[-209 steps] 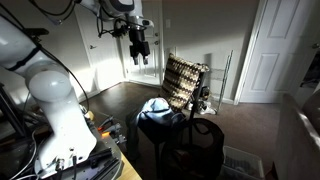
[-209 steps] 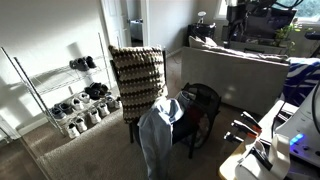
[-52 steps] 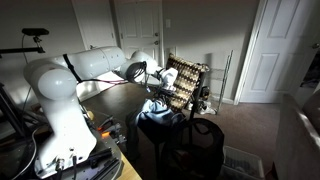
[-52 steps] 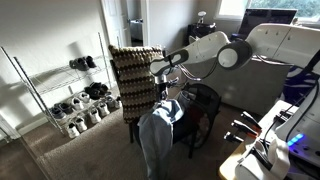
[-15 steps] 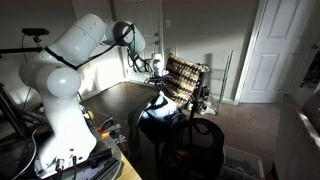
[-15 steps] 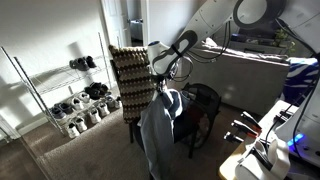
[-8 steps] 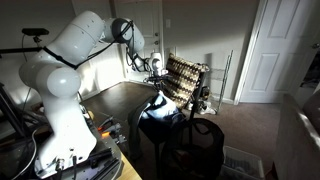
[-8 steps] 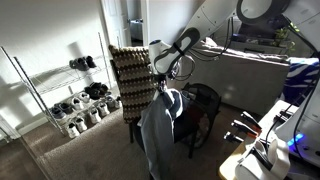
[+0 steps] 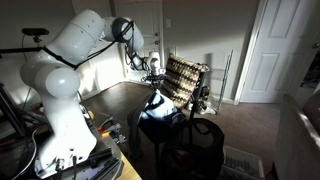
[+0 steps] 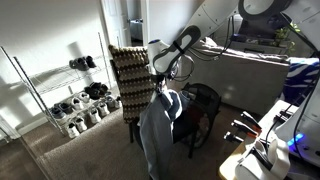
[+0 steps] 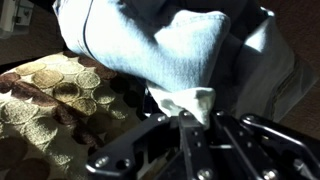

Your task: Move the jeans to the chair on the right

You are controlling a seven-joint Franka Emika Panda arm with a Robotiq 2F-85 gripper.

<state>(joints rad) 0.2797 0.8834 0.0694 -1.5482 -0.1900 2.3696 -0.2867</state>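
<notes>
1. Wrist view: my claw (image 11: 197,122) is pinched narrow on a pale fold of the jeans (image 11: 175,50). Cloth fills the frame from 10 to 2 o'clock.
2. In an exterior view the jeans (image 10: 157,120) hang from the claw (image 10: 158,78). Their tail trails to 6 o'clock, against the dark chair (image 10: 203,105).
3. Step, as I judge it: grasp made, carry and placing not yet done.
4. The likely goal is the dark chair, at 2 o'clock of the jeans. The patterned chair's cushion shows at 8 o'clock in the wrist view.
5. Next move calls for rising until the tail clears, swinging across, lowering onto the seat, then opening.
6. Hazards: the tail could snag the dark chair's frame, and the patterned chair's back stands near the claw. Shoe rack (image 10: 75,100), farther toward 9 o'clock, is well apart.
</notes>
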